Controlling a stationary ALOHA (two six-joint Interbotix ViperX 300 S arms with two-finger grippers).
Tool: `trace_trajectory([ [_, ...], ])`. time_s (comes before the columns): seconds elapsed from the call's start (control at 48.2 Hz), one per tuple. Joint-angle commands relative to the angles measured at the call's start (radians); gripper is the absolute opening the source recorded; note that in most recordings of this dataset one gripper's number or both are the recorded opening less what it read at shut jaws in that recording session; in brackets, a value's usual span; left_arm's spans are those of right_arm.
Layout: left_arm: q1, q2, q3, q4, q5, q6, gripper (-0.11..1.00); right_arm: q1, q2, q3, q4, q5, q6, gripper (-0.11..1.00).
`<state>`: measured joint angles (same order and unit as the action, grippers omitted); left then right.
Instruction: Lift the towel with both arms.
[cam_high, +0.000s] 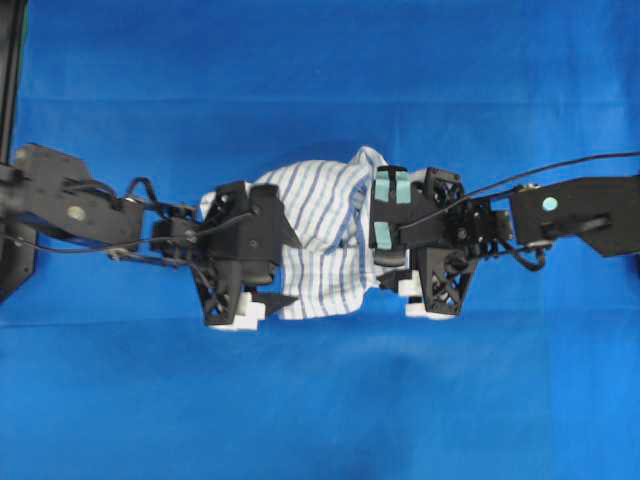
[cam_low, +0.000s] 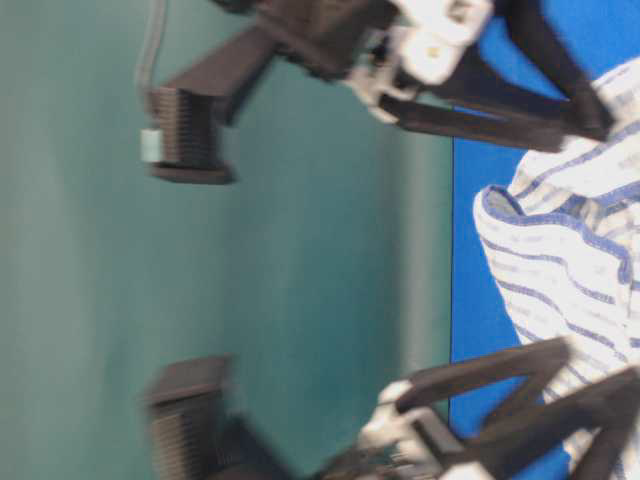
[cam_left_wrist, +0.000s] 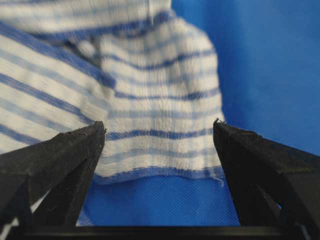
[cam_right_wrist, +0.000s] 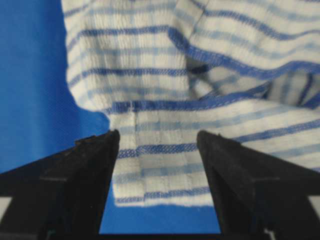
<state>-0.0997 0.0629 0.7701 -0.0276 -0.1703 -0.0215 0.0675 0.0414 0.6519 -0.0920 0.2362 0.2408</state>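
Note:
The towel (cam_high: 325, 235), white with thin blue stripes, lies crumpled on the blue table cloth in the middle of the overhead view. My left gripper (cam_high: 288, 268) is at its left edge and my right gripper (cam_high: 382, 245) at its right edge. In the left wrist view the towel (cam_left_wrist: 150, 90) has its hemmed edge between the widely spread fingers of the left gripper (cam_left_wrist: 159, 125), which is open. In the right wrist view a flap of the towel (cam_right_wrist: 200, 65) reaches in between the fingers of the right gripper (cam_right_wrist: 159, 134), also open. The towel (cam_low: 570, 250) rests on the cloth between black fingers.
The blue table cloth (cam_high: 320, 80) covers the whole surface around the towel. A black frame post (cam_high: 10, 60) stands at the far left edge. Cables run along both arms. A plain teal wall (cam_low: 300, 260) fills the table-level view's left side.

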Motion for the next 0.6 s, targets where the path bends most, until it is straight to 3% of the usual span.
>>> trace_trajectory([
  [0.0,-0.009,0.04,-0.023,-0.002,-0.038,0.002,0.92,-0.003,0.015,0.003,0.002,-0.043,0.003,0.65],
  [0.456,-0.011,0.161,-0.029,-0.003,-0.107,-0.002,0.9,-0.026,0.107,0.015,0.003,-0.067,0.003,0.64],
  [0.58,-0.009,0.161,-0.029,-0.002,-0.094,-0.002,0.78,-0.025,0.106,0.014,0.003,-0.064,0.003,0.58],
])
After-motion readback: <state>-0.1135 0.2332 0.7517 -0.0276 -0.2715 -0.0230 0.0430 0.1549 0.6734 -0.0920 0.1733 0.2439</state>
